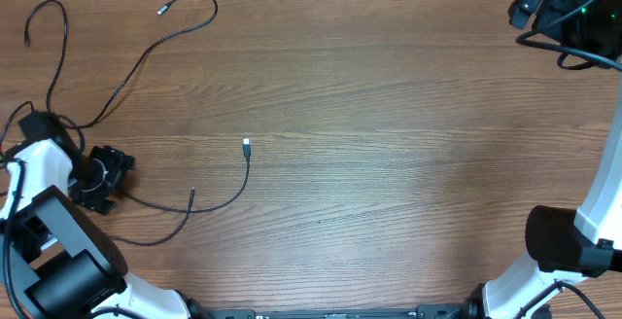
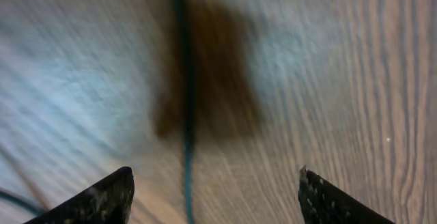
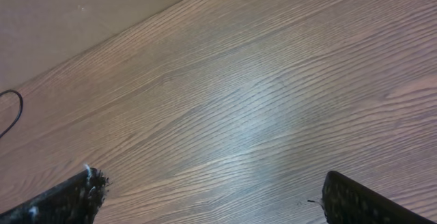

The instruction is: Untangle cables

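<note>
Wooden table (image 1: 389, 115); cables (image 1: 126, 81) sprawl at left, running near-to-far.

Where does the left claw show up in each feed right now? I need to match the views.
Overhead: the left claw sits at the far left, about mid-height.
Left wrist: the left claw is open, with its dark tips in the bottom corners. A blurred cable lies on the wood between them.
Right wrist: not in it.
Shared landmark: the wood-grain table, seen in all three views.
</note>
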